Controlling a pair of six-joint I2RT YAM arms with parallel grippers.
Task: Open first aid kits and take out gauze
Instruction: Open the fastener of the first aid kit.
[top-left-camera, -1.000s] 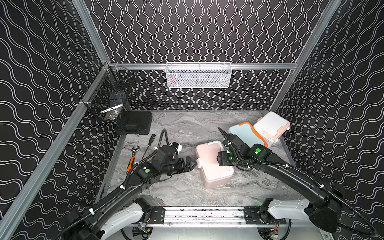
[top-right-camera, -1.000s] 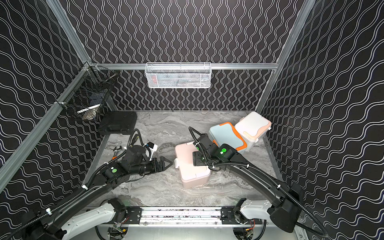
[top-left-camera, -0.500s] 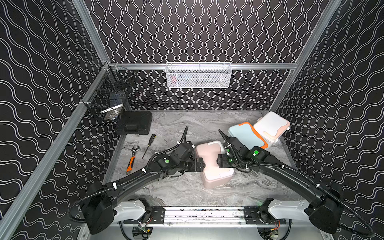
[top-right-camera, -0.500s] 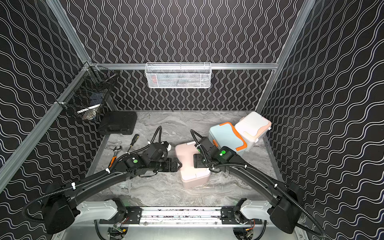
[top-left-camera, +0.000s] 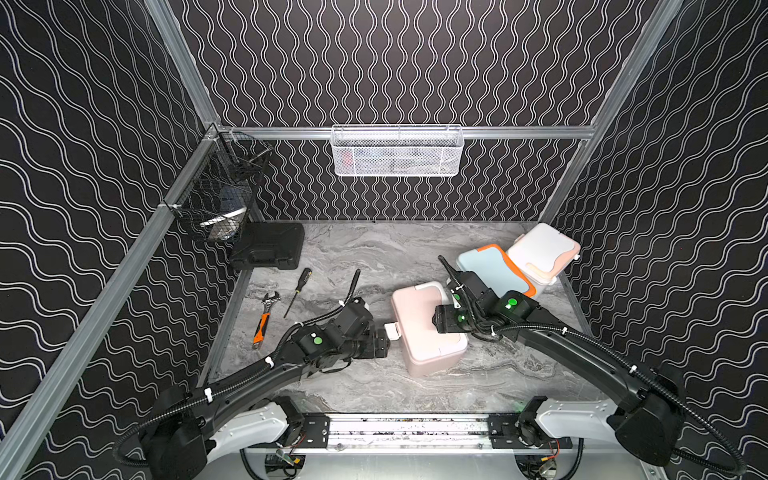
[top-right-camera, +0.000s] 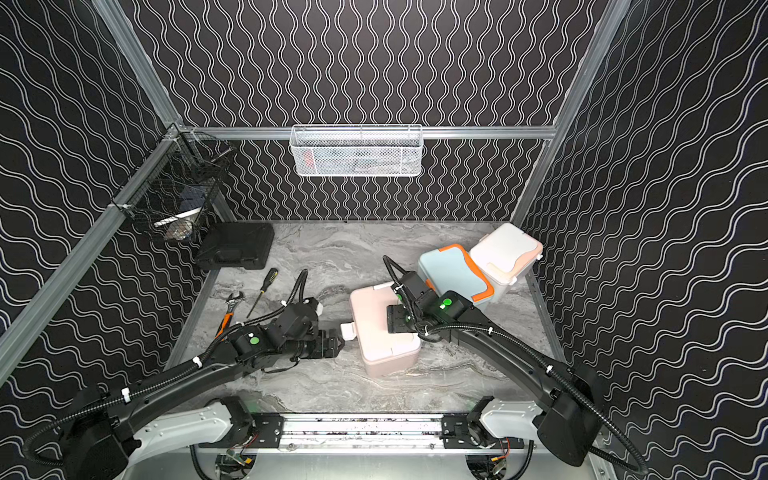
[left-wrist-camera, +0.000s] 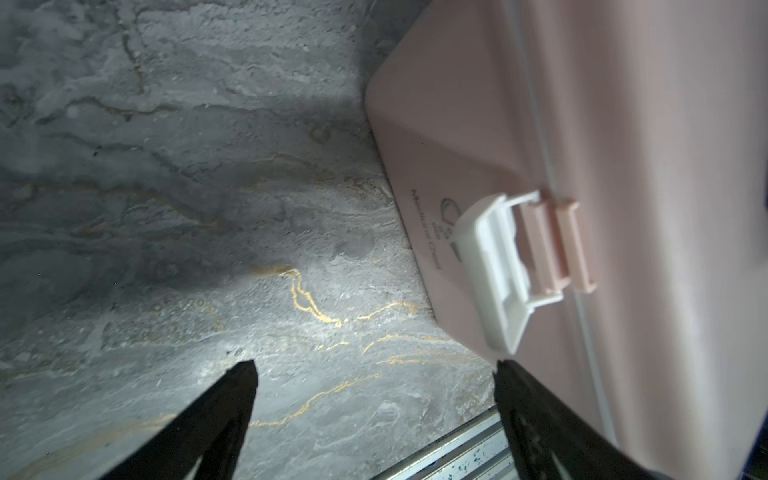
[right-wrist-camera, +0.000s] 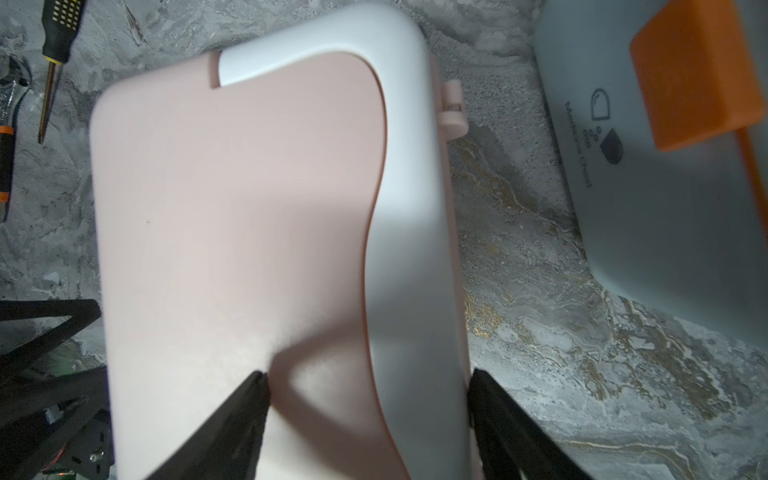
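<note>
pink kit's (top-left-camera: 415, 328) white latch (left-wrist-camera: 498, 270) pokes out left, right at the tips of the left gripper (left-wrist-camera: 374, 365), which is spread and empty. right gripper (right-wrist-camera: 365, 374) straddles the handle (right-wrist-camera: 411, 208), grip unclear.

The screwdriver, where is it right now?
In both top views the screwdriver lies on the left, beside the orange-handled wrench and in front of the black case.

Lab test booth, aluminium frame (top-left-camera: 519, 132), wavy-patterned walls (top-left-camera: 395, 62)
</note>
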